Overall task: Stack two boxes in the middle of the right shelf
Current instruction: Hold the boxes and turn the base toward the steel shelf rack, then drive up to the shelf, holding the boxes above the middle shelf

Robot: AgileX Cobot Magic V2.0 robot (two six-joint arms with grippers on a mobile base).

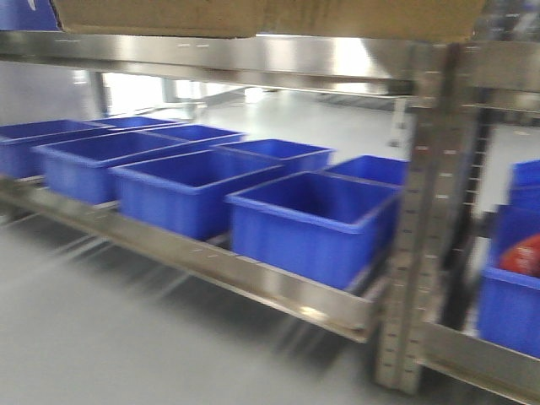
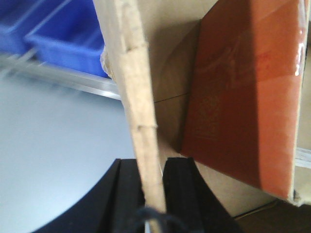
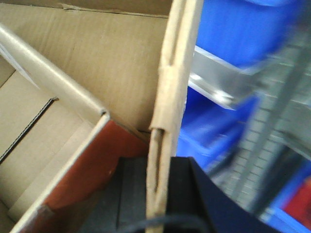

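The left gripper (image 2: pixel 153 182) is clamping one upright wall of the brown cardboard box (image 2: pixel 133 73), black pads pressing on either face of the corrugated edge. The right gripper (image 3: pixel 158 179) is pinching another wall the same way. In the blurred front view, the box is showing at the top of frame, directly above the mirror-like front rail of the steel shelf (image 1: pixel 253 55); whether they are touching cannot be told. Blue bins (image 1: pixel 312 224) are lining the level below.

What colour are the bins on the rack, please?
The bins are blue, clearest in the front-facing view.
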